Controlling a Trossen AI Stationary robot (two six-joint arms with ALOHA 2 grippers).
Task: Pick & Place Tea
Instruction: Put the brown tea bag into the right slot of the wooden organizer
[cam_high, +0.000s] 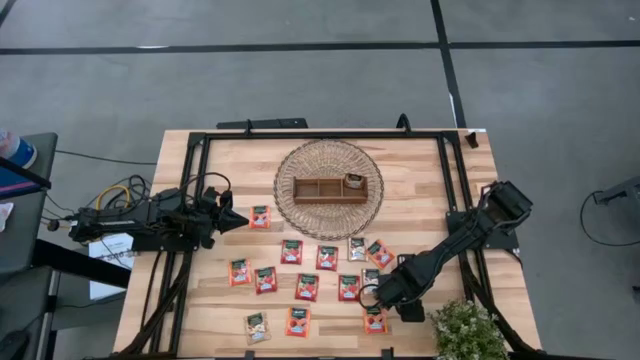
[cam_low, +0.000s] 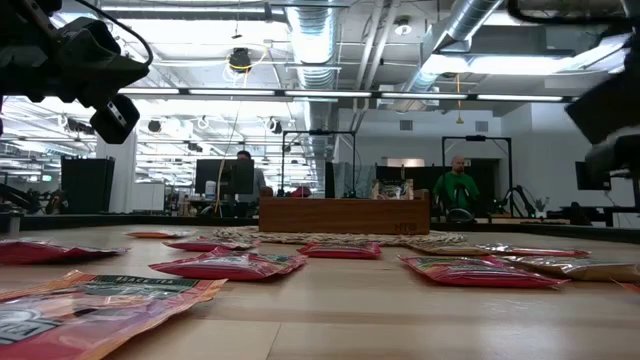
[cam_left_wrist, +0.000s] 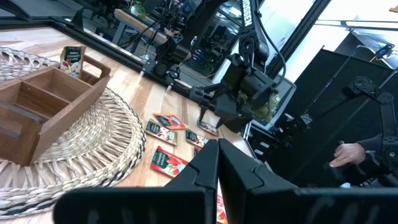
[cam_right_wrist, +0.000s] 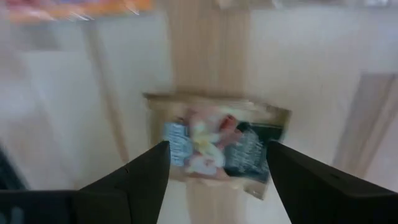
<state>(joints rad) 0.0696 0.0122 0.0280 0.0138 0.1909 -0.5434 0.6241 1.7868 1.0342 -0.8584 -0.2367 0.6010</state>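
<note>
Several small flat tea sachets lie scattered on the wooden table, mostly red-orange. One more sachet stands in the right compartment of the brown wooden tray, which sits on a round woven mat. My right gripper hovers open over a pale sachet that lies flat. Its two fingers stand on either side of that sachet and I see no touch. My left gripper is shut and empty, held above the table's left side, pointing toward the red sachet left of the mat.
The woven mat takes up the far middle of the table. A potted plant stands at the near right corner, close beside my right arm. A black frame runs along the table's edges. People show in the room behind.
</note>
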